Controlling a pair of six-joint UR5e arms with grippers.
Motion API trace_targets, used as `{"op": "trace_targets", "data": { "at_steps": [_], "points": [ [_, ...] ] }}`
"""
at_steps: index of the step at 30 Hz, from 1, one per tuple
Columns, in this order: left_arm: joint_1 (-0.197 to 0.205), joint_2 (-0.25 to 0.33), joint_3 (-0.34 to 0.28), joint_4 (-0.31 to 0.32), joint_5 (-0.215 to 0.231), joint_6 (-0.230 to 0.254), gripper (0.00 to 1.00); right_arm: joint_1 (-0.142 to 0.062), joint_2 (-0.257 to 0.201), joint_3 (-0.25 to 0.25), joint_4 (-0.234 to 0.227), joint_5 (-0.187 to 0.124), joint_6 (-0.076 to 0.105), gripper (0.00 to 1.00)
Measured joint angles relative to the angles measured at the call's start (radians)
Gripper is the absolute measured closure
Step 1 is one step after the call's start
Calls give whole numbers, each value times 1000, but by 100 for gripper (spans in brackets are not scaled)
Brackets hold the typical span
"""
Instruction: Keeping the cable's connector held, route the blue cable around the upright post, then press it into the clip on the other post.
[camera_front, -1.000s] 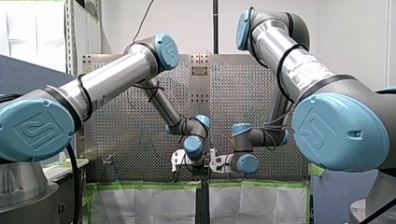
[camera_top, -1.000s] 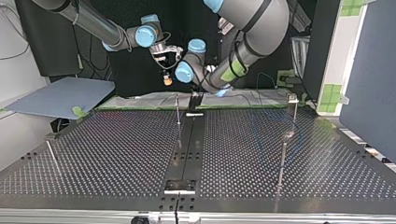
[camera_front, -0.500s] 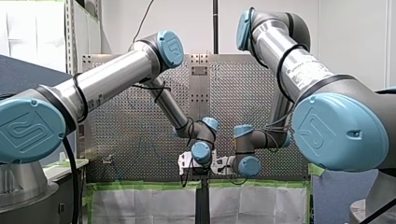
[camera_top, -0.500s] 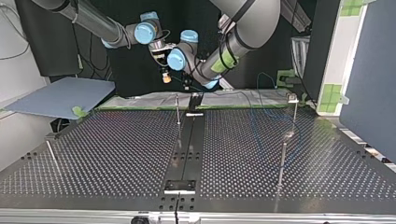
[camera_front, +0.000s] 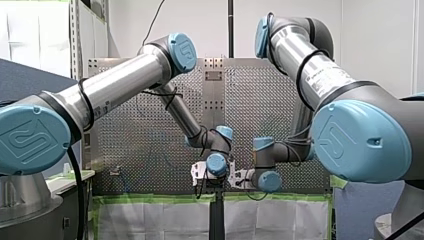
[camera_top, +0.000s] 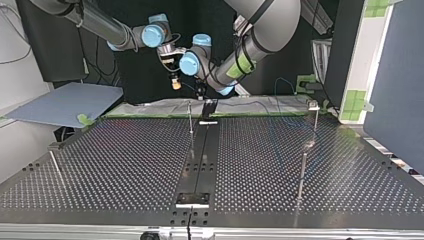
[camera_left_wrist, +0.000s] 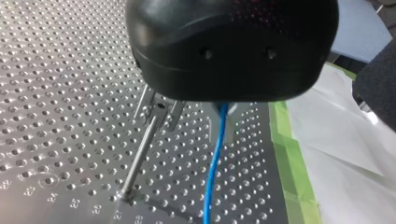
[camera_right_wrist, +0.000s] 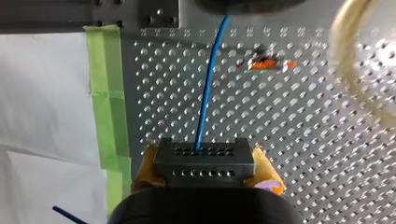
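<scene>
Right wrist view: right end effector (camera_right_wrist: 205, 167) clamps connector (camera_right_wrist: 204, 156) | left wrist view alone: post (camera_left_wrist: 140, 158) near blue cable (camera_left_wrist: 212, 172)

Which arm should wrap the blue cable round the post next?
Probably my left. My left gripper holds the blue cable partway along, and a post stands close beside it in the left wrist view. My right gripper is shut on the connector, which must stay held.

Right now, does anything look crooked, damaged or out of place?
Nothing stands out. The connector sits squarely in my right claw, between its yellow pads; the blue cable leaves it without kinks, and the post with the clip looks intact.
</scene>
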Motion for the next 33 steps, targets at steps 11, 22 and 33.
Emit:
{"op": "trace_targets", "data": {
  "at_steps": [11,22,33],
  "points": [
    [14,0,0,20,15,49,100,-46,11,-4,-29,-24,-20,100],
    [38,0,0,27,8,134,100,-53,10,-34,-3,-48,-70,100],
    [47,0,0,38,14,178,100,-63,10,-60,21,-59,-80,100]
  ]
}}
